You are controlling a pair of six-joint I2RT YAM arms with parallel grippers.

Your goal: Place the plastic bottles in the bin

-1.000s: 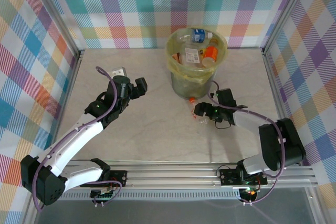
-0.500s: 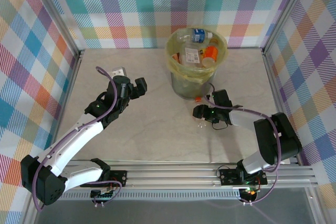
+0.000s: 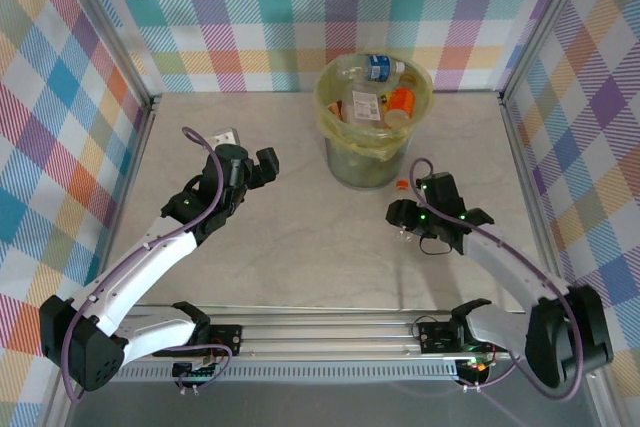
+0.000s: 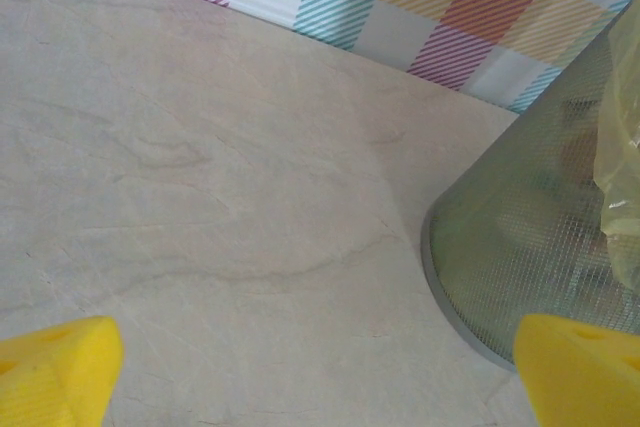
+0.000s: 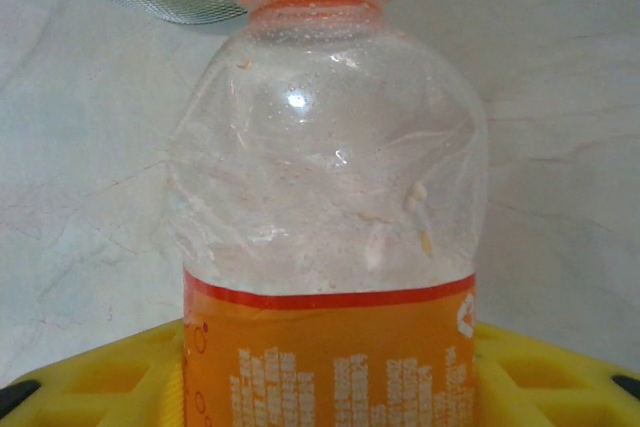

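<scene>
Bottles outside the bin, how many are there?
1. The orange-capped bottle is in the right gripper, close beside the bin. Another could be hidden behind the bin.

both arms look built to one pattern: the left arm [image 3: 140, 257] and the right arm [image 3: 505, 267] have smooth white shells on the long links, chunky black housings at every joint and a fat black drum at the shoulder. a mauve left cable [image 3: 214, 159] loops loose near the wrist and runs down that arm. the right cable [image 3: 413, 169] is the same mauve. a tiny green light [image 3: 423, 215] glows on the right wrist. from above, the left gripper [image 3: 250, 169] and the right gripper [image 3: 405, 212] are black blocks. up close, the left fingers [image 4: 50, 372] are bright yellow plastic, and the right fingers [image 5: 90, 387] are yellow too, moulded with square hollows.
</scene>
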